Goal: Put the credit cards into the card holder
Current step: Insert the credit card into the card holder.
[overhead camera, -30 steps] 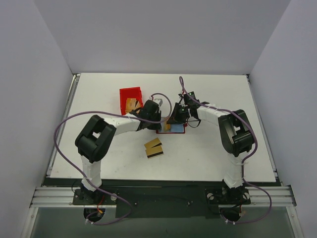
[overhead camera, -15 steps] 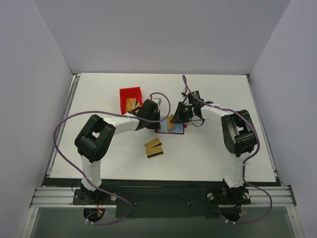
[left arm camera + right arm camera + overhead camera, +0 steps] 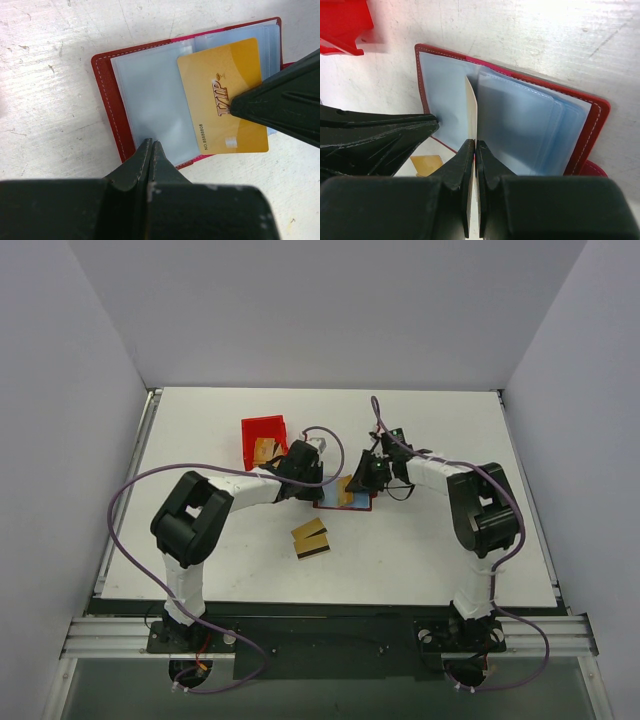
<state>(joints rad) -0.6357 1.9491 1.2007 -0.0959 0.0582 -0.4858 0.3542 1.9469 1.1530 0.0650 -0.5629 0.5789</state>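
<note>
The card holder [image 3: 362, 504] lies open on the table, dark red with light blue clear sleeves [image 3: 150, 95]. My left gripper [image 3: 151, 143] is shut with nothing in it, its tip resting on the left sleeve near the holder's edge [image 3: 106, 95]. My right gripper [image 3: 474, 144] is shut on a gold credit card [image 3: 223, 95] marked VIP. It holds the card on edge [image 3: 471, 107] over the fold between the sleeves [image 3: 520, 125]. Two more credit cards [image 3: 311, 538], with dark stripes, lie on the table in front of the holder.
A bright red open bin [image 3: 264, 440] with tan items inside stands just behind my left gripper [image 3: 318, 485]. The two wrists sit close together over the holder, with my right gripper [image 3: 352, 483] about a card's width from the left. White walls enclose the table.
My right gripper has drawn slightly to the right with the card, uncovering more of the holder. The left arm has not moved.
</note>
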